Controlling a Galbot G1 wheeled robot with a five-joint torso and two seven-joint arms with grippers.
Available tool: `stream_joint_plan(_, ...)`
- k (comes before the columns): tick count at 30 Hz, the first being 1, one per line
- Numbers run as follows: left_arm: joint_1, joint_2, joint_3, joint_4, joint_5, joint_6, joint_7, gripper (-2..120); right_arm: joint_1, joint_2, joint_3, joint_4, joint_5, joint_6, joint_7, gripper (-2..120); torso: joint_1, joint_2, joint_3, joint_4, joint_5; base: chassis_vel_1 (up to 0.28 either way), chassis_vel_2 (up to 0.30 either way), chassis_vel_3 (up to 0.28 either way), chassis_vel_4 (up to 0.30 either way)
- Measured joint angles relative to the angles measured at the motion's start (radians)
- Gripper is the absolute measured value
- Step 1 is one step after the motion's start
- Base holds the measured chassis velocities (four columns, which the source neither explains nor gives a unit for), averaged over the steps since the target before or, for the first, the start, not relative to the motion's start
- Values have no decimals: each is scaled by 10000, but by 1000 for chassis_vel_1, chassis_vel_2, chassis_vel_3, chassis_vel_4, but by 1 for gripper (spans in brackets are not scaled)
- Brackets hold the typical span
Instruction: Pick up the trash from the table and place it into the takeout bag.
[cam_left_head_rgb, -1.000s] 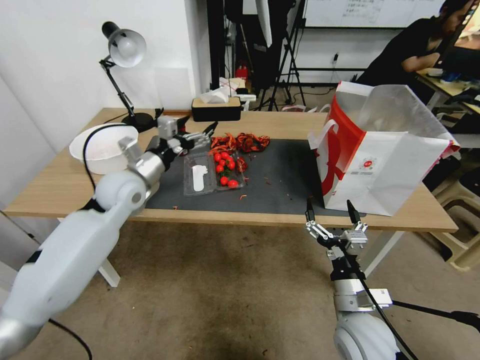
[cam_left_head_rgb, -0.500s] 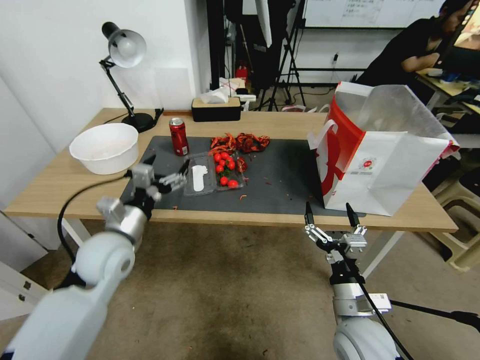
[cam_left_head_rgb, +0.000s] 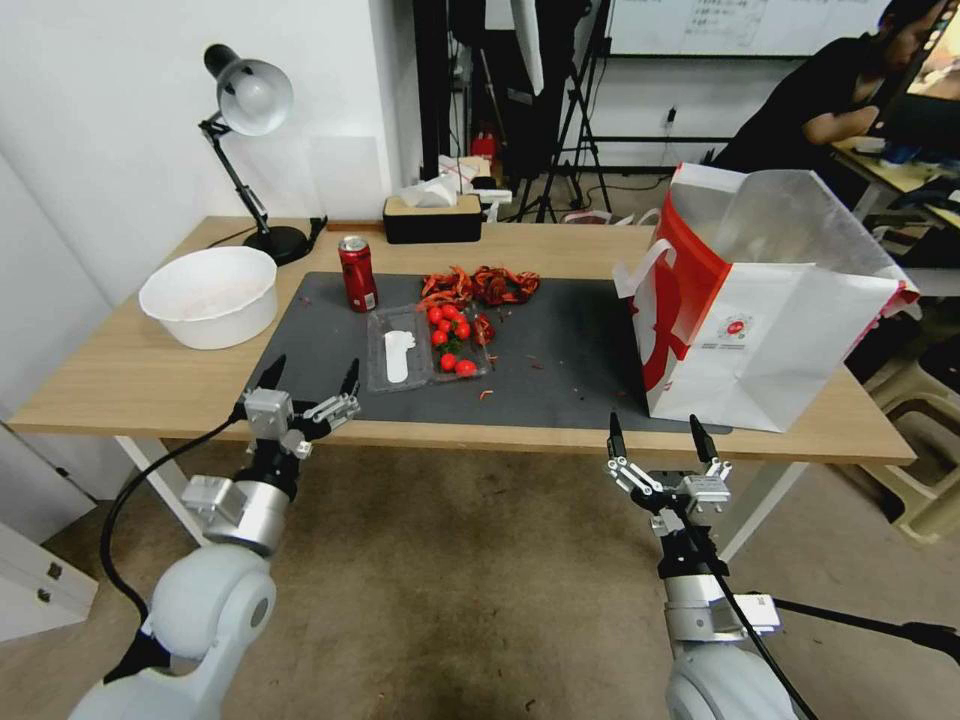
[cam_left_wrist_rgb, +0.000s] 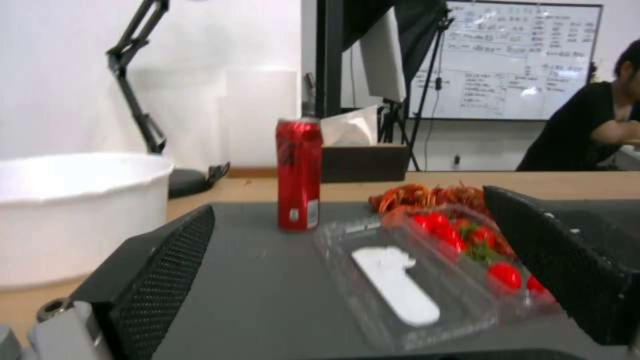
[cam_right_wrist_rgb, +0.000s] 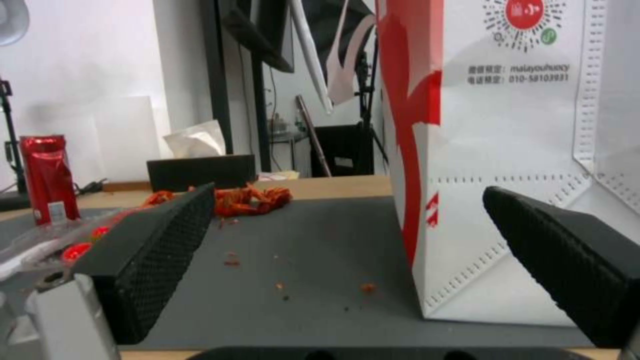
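A: Look at the left gripper (cam_left_head_rgb: 313, 372). Pulled back from far over the mat (cam_left_head_rgb: 570, 340) a second ago, now down low at the near edge of the table (cam_left_head_rgb: 120, 370). Fingers spread wide, holding nothing.

B: And the right gripper (cam_left_head_rgb: 653, 428)?

A: Same spot as before, low in front of the table, just below the takeout bag (cam_left_head_rgb: 770, 330). Fingers wide apart too, and empty.

B: Where to find the trash, then?

A: All out on the mat. Look at the red soda can (cam_left_head_rgb: 357, 273), standing up straight near the back left corner of the mat. Beside that, a clear tray (cam_left_head_rgb: 378, 330) with small red tomatoes (cam_left_head_rgb: 450, 335) and a white bit (cam_left_head_rgb: 398, 356) inside. Behind the tray, a heap of red leftovers (cam_left_head_rgb: 480, 285). Little red crumbs (cam_left_head_rgb: 487, 394) scattered around as well.

B: Anything in the bag yet?

A: Hard to tell. Stands open at the right end of the mat, but no way to see down to the bottom from here.

B: Much done, then?

A: Looks like not much, maybe nothing. Can, tray and leftovers all waiting, well apart from the bag. Probably three trips left, plus the crumbs.

B: What about the white bowl (cam_left_head_rgb: 210, 295)?

A: Sits on the bare wood left of the mat, near the lamp (cam_left_head_rgb: 248, 95). Looks empty. Can't say whether to count that as trash.
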Motion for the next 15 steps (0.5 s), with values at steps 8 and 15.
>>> stream_joint_plan(8, 770, -274, 192, 708, 368, -1437, -112, 100, -71, -10, -17, -71, -29, -155, 160, 100, 1, 0, 0, 2, 1, 0, 0, 0, 0)
stream_joint_plan(15, 1034, -313, 250, 1021, 505, -2103, -87, 100, -56, -8, -80, -126, -29, -228, 197, 100, 1, 0, 0, 2, 1, 0, 0, 0, 0)
